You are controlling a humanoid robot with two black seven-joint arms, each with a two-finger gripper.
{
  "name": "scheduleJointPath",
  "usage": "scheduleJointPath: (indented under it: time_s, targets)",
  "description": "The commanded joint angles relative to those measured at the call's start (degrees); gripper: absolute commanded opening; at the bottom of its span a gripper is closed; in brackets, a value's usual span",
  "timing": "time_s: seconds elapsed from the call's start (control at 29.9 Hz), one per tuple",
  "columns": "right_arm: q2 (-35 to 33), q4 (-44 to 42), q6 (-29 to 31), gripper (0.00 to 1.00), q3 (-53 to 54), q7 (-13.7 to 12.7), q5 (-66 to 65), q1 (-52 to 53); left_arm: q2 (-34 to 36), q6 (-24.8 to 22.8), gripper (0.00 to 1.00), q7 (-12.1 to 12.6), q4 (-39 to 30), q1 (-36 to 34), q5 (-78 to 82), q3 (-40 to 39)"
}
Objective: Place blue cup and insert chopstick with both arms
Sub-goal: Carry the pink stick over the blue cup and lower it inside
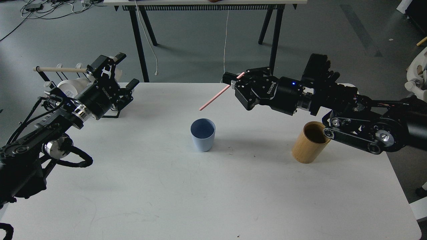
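Cup (202,134) upright mid-table (213,200); wooden cylinder (309,142) to its right; chopstick (218,96) above, behind cup; rack (63,80) far left.

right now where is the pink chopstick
In the head view, the pink chopstick is pinched in the right gripper, slanting down-left above the table, its lower tip just above the blue cup.

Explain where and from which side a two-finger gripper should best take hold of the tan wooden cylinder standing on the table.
Probably grip the wooden cylinder across its upper wall, coming from the front or its left. It stands upright and open-topped, with straight sides that suit parallel fingers. The right arm overlaps its right rim, so that side looks blocked. The blue cup stands well clear to its left.
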Motion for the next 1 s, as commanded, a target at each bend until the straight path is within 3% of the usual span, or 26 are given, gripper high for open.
scheduleJointPath:
  time_s: [0.0,0.77,0.9,0.97]
  targets:
    - [-0.1,0.6,0.0,0.00,-1.8,0.0,0.0,-0.1,0.0,0.0,0.99,0.0,0.0,0.0,0.0,0.0]
    - [7.1,-6.9,0.0,0.06,-2.7,0.0,0.1,-4.4,-1.1,0.0,0.99,0.0,0.3,0.8,0.0,0.0]
    - [8.5,-7.7,0.0,0.21,-2.7,0.0,0.1,-5.0,-1.2,0.0,0.99,0.0,0.3,0.9,0.0,0.0]
    - [8.5,-8.2,0.0,0.44,-2.5,0.0,0.3,-5.1,-1.2,0.0,0.99,0.0,0.3,0.9,0.0,0.0]
